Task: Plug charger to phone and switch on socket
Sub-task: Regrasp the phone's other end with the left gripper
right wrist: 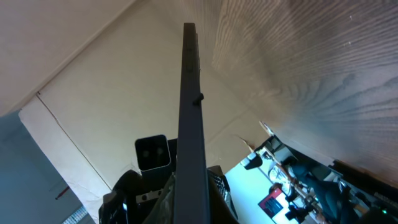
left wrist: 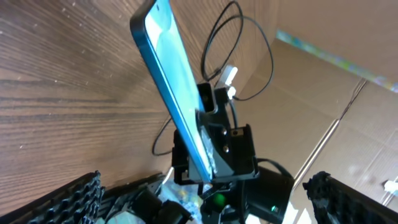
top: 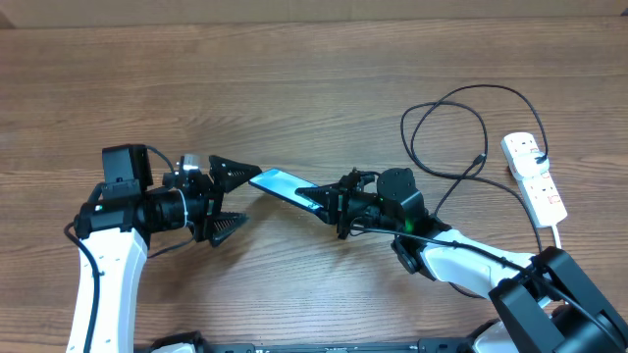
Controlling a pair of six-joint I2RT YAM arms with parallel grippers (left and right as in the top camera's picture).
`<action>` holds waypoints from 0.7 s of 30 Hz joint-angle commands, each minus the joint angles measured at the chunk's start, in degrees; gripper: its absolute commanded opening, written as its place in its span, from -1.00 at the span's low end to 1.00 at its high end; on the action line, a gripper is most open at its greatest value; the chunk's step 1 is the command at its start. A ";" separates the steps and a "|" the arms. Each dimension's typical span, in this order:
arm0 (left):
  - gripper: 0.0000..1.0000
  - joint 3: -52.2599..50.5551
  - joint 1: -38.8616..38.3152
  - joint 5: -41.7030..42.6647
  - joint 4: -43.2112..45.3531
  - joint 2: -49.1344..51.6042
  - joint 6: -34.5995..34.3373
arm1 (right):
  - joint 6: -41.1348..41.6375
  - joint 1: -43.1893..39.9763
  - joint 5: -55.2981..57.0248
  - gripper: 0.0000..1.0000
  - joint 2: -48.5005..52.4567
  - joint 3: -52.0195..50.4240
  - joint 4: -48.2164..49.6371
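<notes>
At the centre of the overhead frame, off the table [top: 294, 78] by the look of it: the phone [top: 285, 188], pinched at its lower-right end between the fingers of the right gripper [top: 326, 202]. Turned up on edge, cyan screen partly toward the camera, long axis running from upper left to lower right of the frame. Seen edge-on in the right wrist view, as a thin dark bar up the middle of the picture.

Just left of the phone's free end, the left gripper [top: 249, 194], fingers spread wide, one above and one below that end, touching neither side as far as can be told. Same in the left wrist view: black fingers [left wrist: 68, 199] far apart at the bottom corners, phone rising between them toward the top of the frame.

Well apart, in the upper right of the overhead frame, the charger [top: 444, 118], looped loose on the table, its connector tip [top: 479, 159] at the loop's lower right, near the socket [top: 533, 176] at the right edge. Held by neither arm. Nearer the right arm than the left.

Left arm stretched in from the left edge, wrist pointing right. Right arm reaching in from the lower-right corner, wrist pointing left. Probably a handover in hand: next, close the left fingers on the free end, in line with the long axis, to free the right arm for the cable. Cannot tell which end carries the port.
</notes>
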 commanded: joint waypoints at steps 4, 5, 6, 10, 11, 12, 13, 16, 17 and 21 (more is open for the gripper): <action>1.00 -0.07 0.22 -2.34 2.49 0.13 -6.82 | 1.11 -0.09 3.13 -0.92 -0.20 0.74 1.03; 0.99 -0.07 0.22 -2.86 2.49 0.13 -7.26 | 0.55 -0.09 4.22 -0.92 -0.20 0.74 1.01; 1.00 -0.07 0.22 -3.48 2.51 0.13 -7.74 | 0.52 -0.09 4.87 -0.92 -0.20 0.74 1.01; 1.00 -0.07 0.22 -4.70 2.64 0.13 -8.07 | 0.61 0.20 5.01 -0.92 -0.20 0.74 3.02; 1.00 -0.07 0.22 -4.68 2.64 0.13 -8.07 | 0.61 0.44 5.01 -0.92 -0.20 0.74 4.20; 1.00 -0.07 0.22 -4.68 2.71 0.13 -8.07 | 0.61 0.85 5.01 -0.92 -0.20 0.74 5.92; 1.00 -0.07 0.22 -4.63 2.80 0.13 -8.07 | 0.61 1.36 4.98 -0.92 -0.20 0.74 8.11; 0.98 -0.07 0.22 -4.44 2.80 0.13 -8.07 | 0.59 2.84 5.07 -0.92 -0.20 0.74 13.09; 0.96 -0.07 0.22 -4.42 2.80 0.13 -8.11 | 0.61 3.23 5.25 -0.92 -0.20 0.74 13.68; 0.84 -0.07 0.22 -4.42 3.08 0.13 -9.92 | 0.61 4.46 6.34 -0.92 -0.20 0.74 12.85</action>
